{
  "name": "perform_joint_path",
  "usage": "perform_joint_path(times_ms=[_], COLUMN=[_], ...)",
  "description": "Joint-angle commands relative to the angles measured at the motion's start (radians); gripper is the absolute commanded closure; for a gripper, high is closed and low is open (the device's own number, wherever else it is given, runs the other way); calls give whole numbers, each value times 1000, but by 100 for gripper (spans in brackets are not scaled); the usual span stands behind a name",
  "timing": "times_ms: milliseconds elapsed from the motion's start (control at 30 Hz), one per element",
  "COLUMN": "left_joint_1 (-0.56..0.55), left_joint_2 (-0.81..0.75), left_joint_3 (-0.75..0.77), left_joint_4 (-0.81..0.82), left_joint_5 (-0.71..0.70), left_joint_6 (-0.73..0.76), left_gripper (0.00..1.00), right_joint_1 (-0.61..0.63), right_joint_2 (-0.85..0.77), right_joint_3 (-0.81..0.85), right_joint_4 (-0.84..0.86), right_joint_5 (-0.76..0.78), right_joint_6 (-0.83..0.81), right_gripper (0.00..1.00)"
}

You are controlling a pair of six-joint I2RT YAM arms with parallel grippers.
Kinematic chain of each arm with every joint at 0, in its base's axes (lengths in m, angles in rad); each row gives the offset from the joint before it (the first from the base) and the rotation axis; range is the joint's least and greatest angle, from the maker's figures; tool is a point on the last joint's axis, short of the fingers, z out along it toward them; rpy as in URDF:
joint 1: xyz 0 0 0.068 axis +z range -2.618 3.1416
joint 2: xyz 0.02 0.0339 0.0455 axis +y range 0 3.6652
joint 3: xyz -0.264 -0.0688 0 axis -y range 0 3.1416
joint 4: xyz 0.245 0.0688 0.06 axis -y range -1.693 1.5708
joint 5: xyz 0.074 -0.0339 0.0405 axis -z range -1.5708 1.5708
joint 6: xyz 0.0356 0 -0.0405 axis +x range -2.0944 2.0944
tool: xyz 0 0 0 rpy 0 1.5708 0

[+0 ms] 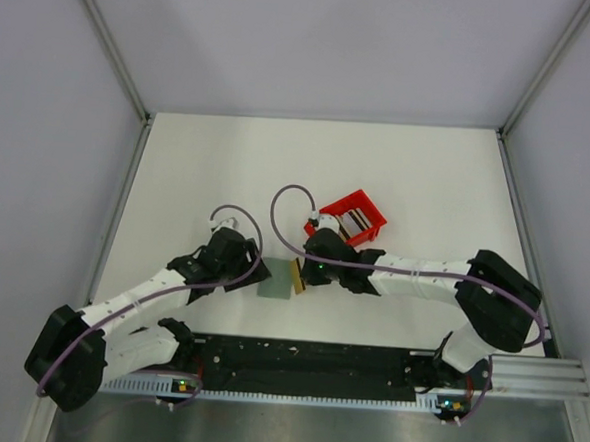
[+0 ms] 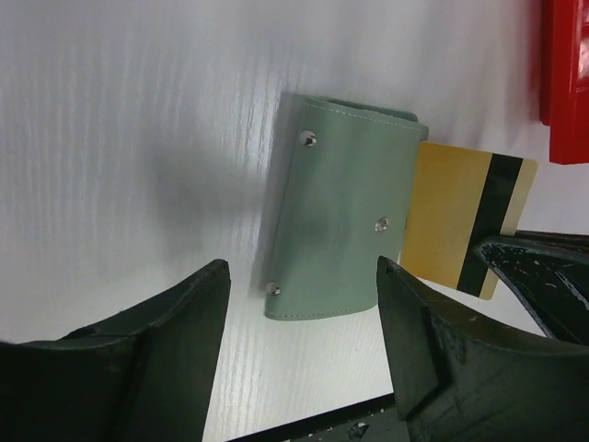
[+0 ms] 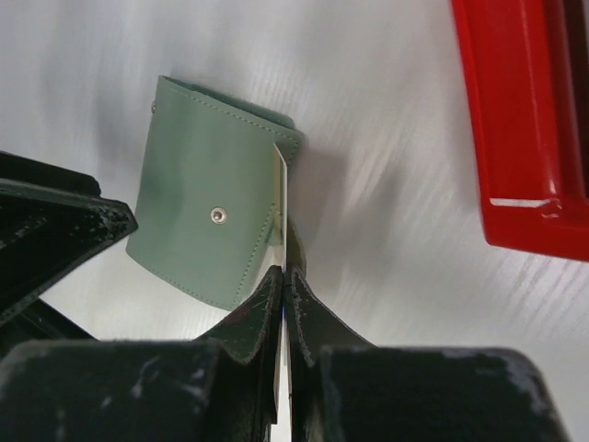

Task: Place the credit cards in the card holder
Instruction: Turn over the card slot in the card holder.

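The grey-green card holder (image 1: pixel 274 284) lies folded on the white table between both grippers, its snap studs showing (image 2: pixel 340 216) (image 3: pixel 207 221). My right gripper (image 1: pixel 306 272) (image 3: pixel 285 276) is shut on a gold credit card (image 2: pixel 460 216) with a black stripe, seen edge-on (image 3: pixel 281 198) in the right wrist view. The card's far edge meets the holder's right side; how far it is in, I cannot tell. My left gripper (image 1: pixel 259 271) (image 2: pixel 302 276) stands open just short of the holder's near edge, with nothing between its fingers. More cards (image 1: pixel 354 223) stand in the red bin.
The red plastic bin (image 1: pixel 351 214) (image 3: pixel 515 129) (image 2: pixel 566 83) sits just behind and right of the right gripper. A black rail (image 1: pixel 307 357) runs along the table's near edge. Grey walls enclose the table on the left, the right and at the back.
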Motion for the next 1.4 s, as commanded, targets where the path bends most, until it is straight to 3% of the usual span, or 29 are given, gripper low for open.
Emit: perform_joint_path(times_ms=[0,167,533,733,1200,1367], left_joint_1=[1,1,1,0,1,1], left_joint_2=[25,25,40,39,36,16], left_joint_3=[-28,-43,-51,-49,-46,-34], left_joint_4=[101,118,149,140,133,112], left_joint_5=[66,73,92,86,70,47], left_joint_6=[-8,-8,-6,-6,0,15], left_gripper=[31,35,47,48,70,66], right_joint_1=[10,10,10,10,-71,-97], right_joint_2=[61,79,93,82,-18,8], right_joint_3=[63,72,86,95,-11,-12], right_joint_4=[-14,-7,21,-11,12,67], right_joint_5=[-65,-98,-141,-90,-97,-214], right_joint_6=[-35,-39,-53,-50,105,137], right_gripper=[100,99,86,99,100,100])
